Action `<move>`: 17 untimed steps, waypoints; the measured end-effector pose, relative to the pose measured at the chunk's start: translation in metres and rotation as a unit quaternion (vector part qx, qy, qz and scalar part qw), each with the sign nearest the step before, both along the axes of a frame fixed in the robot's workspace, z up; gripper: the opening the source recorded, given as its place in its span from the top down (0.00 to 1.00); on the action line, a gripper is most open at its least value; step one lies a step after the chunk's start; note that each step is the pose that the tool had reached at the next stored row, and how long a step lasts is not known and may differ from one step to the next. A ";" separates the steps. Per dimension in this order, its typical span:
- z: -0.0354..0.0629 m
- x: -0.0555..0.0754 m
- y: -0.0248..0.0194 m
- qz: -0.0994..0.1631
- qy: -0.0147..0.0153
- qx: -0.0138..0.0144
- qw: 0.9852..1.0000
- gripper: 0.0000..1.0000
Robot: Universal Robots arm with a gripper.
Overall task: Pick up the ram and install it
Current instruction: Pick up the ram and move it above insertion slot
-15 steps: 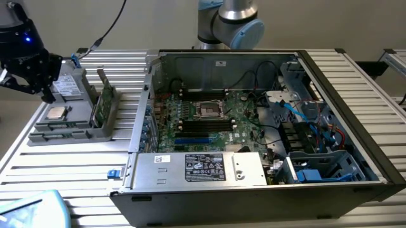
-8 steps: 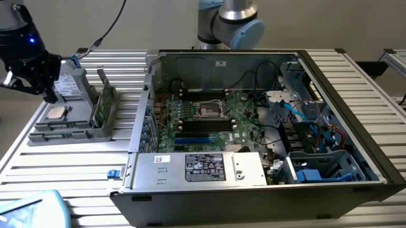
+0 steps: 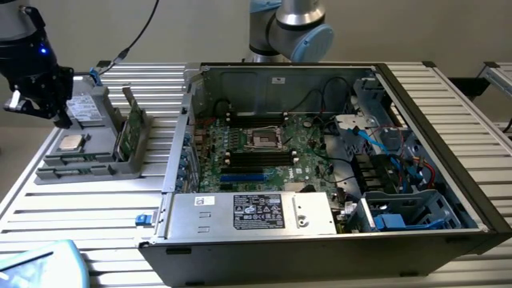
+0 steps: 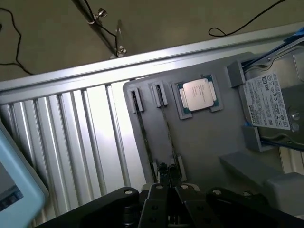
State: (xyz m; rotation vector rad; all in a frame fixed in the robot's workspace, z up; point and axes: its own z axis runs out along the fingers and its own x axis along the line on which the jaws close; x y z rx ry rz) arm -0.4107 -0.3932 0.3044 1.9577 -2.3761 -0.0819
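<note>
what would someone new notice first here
The open computer case, green motherboard exposed, takes up the exterior view's middle and right. On that view's left, a grey tray carries a silver processor and two green boards on edge, with the black gripper shut above it.

Table (image 3: 88, 210): silver metal, ribbed slats, spread beneath and around the gripper (image 4: 168, 183); glare on slats just beside it.
Wall (image 3: 184, 30): plain beige, beyond the gripper.
Floor (image 4: 42, 42): tan, past the table edge ahead of the gripper; thin black cables (image 4: 251, 21) lying on it.
</note>
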 end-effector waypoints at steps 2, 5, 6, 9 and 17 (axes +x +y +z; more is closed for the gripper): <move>0.0000 0.000 0.0000 0.007 0.012 0.000 1.000 0.89; -0.0002 0.000 0.0001 0.026 0.021 0.000 0.999 0.89; -0.0005 0.000 0.0000 0.035 0.022 0.000 0.999 0.89; -0.0014 0.000 0.0000 0.063 0.023 -0.001 0.998 0.89; -0.0039 0.000 0.0000 0.134 0.026 -0.002 0.991 0.89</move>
